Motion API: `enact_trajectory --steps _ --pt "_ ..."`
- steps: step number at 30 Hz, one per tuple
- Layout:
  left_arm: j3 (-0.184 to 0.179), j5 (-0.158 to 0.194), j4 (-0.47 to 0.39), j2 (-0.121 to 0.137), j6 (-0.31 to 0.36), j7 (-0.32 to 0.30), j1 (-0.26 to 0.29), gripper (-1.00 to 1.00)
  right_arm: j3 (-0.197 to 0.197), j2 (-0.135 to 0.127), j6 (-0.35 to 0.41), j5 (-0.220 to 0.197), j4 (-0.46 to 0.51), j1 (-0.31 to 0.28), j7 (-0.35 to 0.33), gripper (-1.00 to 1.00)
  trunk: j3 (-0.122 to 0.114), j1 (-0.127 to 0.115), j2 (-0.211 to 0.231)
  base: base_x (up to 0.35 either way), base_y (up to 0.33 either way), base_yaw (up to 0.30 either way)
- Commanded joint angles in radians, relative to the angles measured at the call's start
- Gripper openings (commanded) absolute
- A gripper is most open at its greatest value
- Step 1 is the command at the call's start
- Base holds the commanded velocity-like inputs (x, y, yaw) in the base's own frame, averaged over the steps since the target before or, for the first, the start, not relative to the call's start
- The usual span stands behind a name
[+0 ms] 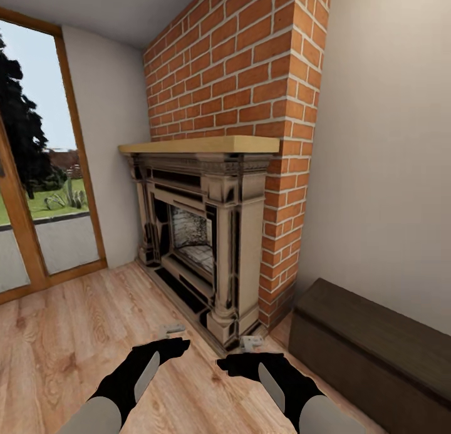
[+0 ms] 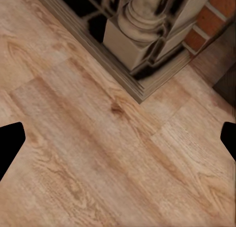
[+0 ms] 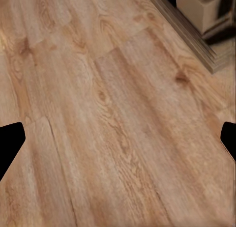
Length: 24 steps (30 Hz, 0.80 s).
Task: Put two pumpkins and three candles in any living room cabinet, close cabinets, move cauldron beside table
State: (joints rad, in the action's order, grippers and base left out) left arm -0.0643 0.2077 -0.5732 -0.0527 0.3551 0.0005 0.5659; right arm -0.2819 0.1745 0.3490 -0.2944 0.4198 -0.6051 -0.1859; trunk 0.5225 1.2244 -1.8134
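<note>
The cabinet [image 1: 376, 340], a long, low dark-brown unit, stands against the right wall beside the brick chimney, and its front looks shut. My left gripper [image 1: 172, 334] and right gripper [image 1: 248, 348] hang low over the wood floor in front of the fireplace, left of the cabinet. In the left wrist view my left gripper [image 2: 118, 143] is open over bare floorboards near the fireplace base. The right wrist view has my right gripper [image 3: 118, 143] open over floorboards too, with nothing between its fingers. Pumpkins, candles, cauldron and table are out of view.
A stone fireplace [image 1: 200, 233] with a pale wood mantel [image 1: 200, 146] juts from the red brick chimney [image 1: 250, 77] straight ahead. A glass door [image 1: 37, 171] with a wooden frame is at the left. Wood floor [image 1: 75, 334] stretches to the left.
</note>
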Motion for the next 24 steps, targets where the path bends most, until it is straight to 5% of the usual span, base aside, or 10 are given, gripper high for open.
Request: enact_trajectory --steps 1,20,24 --pt "-0.002 0.007 -0.002 0.001 0.005 0.001 0.000 1.00 -0.002 0.000 0.004 -0.003 0.001 -0.001 0.000 1.00 0.003 0.004 -0.008 0.000 0.000 -0.281" --pt "-0.002 0.006 -0.002 0.001 0.005 0.001 0.000 1.00 -0.001 0.000 -0.004 -0.003 0.000 -0.001 0.000 1.00 0.048 0.077 -0.141 0.000 0.000 -0.280" --pt "-0.002 0.006 -0.002 0.001 0.005 0.000 0.000 1.00 -0.001 0.000 -0.004 -0.003 0.001 -0.001 0.000 1.00 0.045 0.077 -0.141 0.000 0.000 -0.280"
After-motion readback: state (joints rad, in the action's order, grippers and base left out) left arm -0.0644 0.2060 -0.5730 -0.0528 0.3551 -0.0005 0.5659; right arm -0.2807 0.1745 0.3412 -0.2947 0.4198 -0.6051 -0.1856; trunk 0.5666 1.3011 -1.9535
